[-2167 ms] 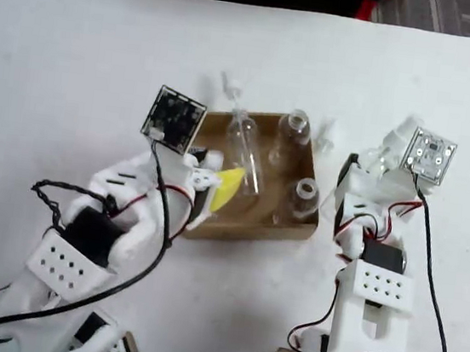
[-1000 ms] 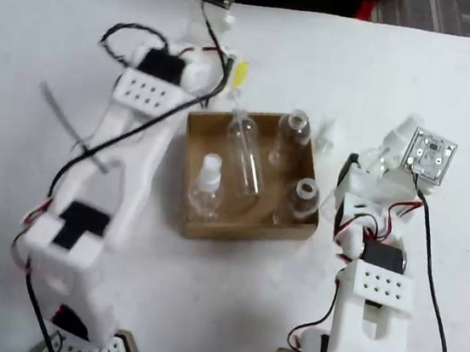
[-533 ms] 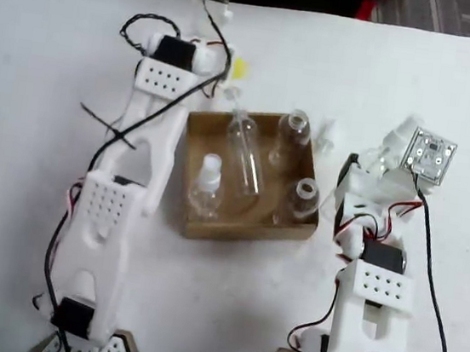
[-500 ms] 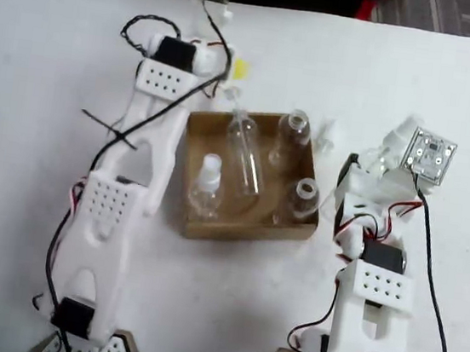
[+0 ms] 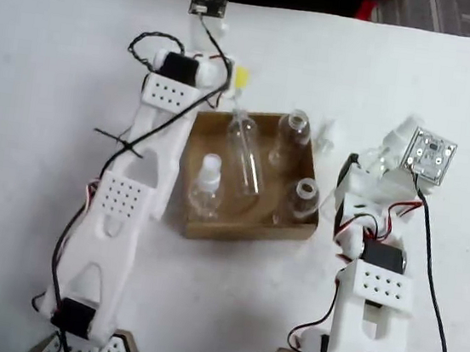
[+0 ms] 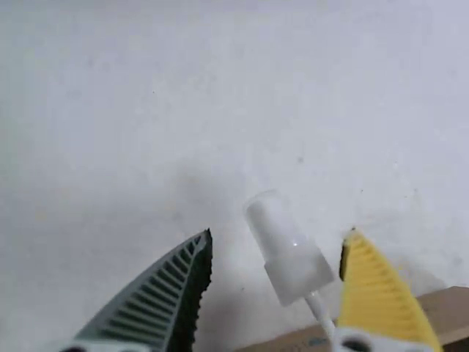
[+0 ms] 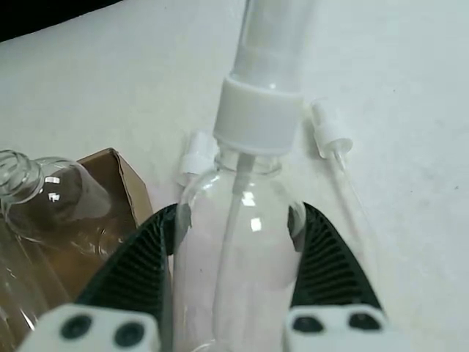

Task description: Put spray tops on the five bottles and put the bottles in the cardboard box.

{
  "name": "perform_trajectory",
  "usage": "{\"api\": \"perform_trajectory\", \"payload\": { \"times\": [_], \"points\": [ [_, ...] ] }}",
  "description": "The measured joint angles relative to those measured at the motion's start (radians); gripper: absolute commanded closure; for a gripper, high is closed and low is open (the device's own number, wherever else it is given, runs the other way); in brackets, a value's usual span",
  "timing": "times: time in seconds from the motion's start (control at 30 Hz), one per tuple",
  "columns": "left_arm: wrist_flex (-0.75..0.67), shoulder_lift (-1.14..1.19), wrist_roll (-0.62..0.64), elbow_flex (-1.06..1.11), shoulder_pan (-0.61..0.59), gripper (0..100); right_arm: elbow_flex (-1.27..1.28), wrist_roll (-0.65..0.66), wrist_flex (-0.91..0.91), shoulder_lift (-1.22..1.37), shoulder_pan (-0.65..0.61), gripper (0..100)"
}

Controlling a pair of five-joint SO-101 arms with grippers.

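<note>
The cardboard box (image 5: pixel 246 226) sits mid-table. Inside it, a capped bottle (image 5: pixel 206 186) stands at the near left, a long bottle (image 5: pixel 248 154) lies in the middle, and two open-necked bottles (image 5: pixel 293 130) (image 5: pixel 304 196) stand on the right. My left gripper (image 5: pixel 231 83) (image 6: pixel 278 236) is open just past the box's far wall, its fingers on either side of a white spray top (image 6: pixel 287 249) whose tube points toward the box. Right of the box, my right gripper (image 7: pixel 240 216) (image 5: pixel 393 148) is shut on an upright bottle (image 7: pixel 238 249) with a spray top (image 7: pixel 265 110) on its neck.
Two loose spray tops (image 7: pixel 330 138) (image 7: pixel 195 155) lie on the white table beyond the held bottle; one loose top (image 5: pixel 328 133) shows by the box's far right corner. The left arm (image 5: pixel 135 189) stretches along the box's left side.
My left arm swung from the box's near-left corner, leaving a capped bottle standing there, out past the far wall and then edged right toward the spray top. The right arm has not moved.
</note>
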Motion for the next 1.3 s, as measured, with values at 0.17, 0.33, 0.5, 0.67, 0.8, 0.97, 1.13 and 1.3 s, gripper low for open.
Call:
{"api": "perform_trajectory", "payload": {
  "times": [0.17,0.33,0.5,0.67,0.8,0.97,1.13,1.3],
  "points": [
    [0.000,0.017,0.003,0.000,0.000,74,0.000,0.000,0.000,0.000,0.000,98.1],
    [-0.026,0.049,0.006,-0.002,0.002,79,0.000,0.000,0.000,0.000,0.000,98.1],
    [-0.068,0.055,0.006,-0.002,0.020,81,0.000,0.000,0.000,0.000,0.000,98.1],
    [-0.074,0.055,0.006,-0.002,0.029,81,0.000,0.000,0.000,0.000,0.000,98.1],
    [-0.074,0.055,0.006,-0.002,0.028,81,0.000,0.000,0.000,0.000,0.000,98.1],
    [-0.074,0.055,0.006,-0.002,0.032,81,0.000,0.000,0.000,0.000,0.000,98.1],
    [-0.074,0.087,0.009,-0.002,0.058,81,0.000,0.000,0.000,0.000,0.000,98.1],
    [-0.074,0.101,0.009,-0.002,0.069,88,0.000,0.000,0.000,0.000,0.000,98.1]
  ]
}}
